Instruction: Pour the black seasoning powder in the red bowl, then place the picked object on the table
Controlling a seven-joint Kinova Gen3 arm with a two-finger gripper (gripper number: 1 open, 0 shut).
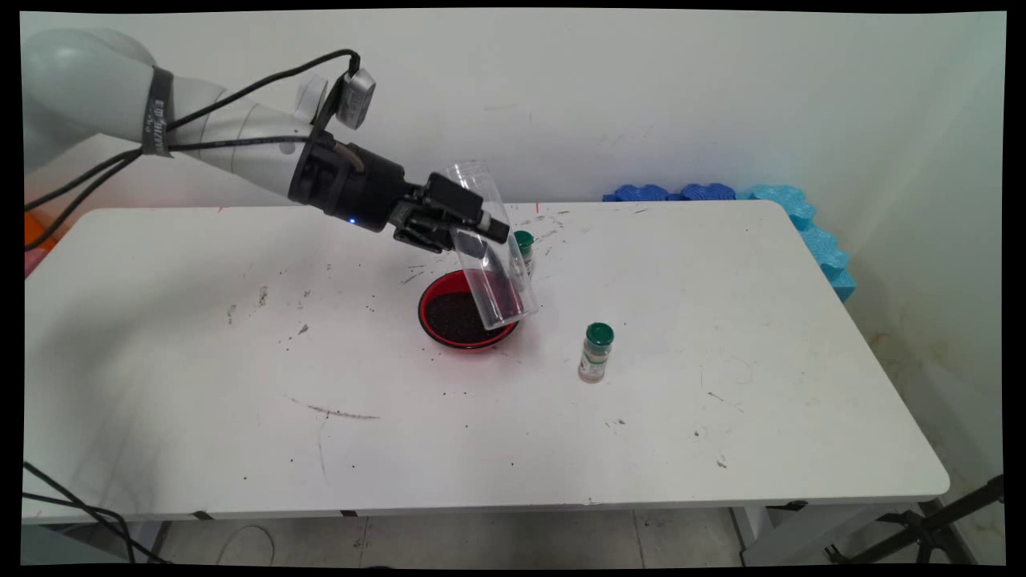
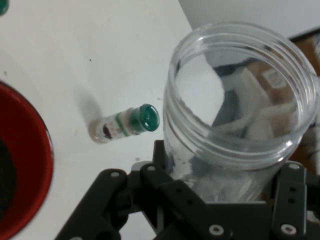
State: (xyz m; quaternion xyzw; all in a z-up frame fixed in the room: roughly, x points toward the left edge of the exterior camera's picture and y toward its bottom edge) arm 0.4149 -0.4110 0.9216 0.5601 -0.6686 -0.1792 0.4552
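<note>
My gripper (image 1: 479, 232) is shut on a clear plastic jar (image 1: 490, 248), gripping it around the middle. The jar is tilted, with its open mouth up and leaning left and its base low over the right rim of a red bowl (image 1: 433, 328) of dark granules. In the hand view the jar's threaded mouth (image 2: 240, 95) faces the camera between the gripper (image 2: 225, 205) linkages, and the red bowl (image 2: 27, 170) lies at the left edge. A small green-capped spice bottle (image 1: 523, 247) stands just behind the jar, and it also shows in the hand view (image 2: 125, 125).
A second green-capped spice bottle (image 1: 595, 353) stands to the right of the bowl; it shows near the hand view's middle. Blue foam pieces (image 1: 809, 228) line the table's far right corner. Dark specks are scattered over the white table (image 1: 240, 361).
</note>
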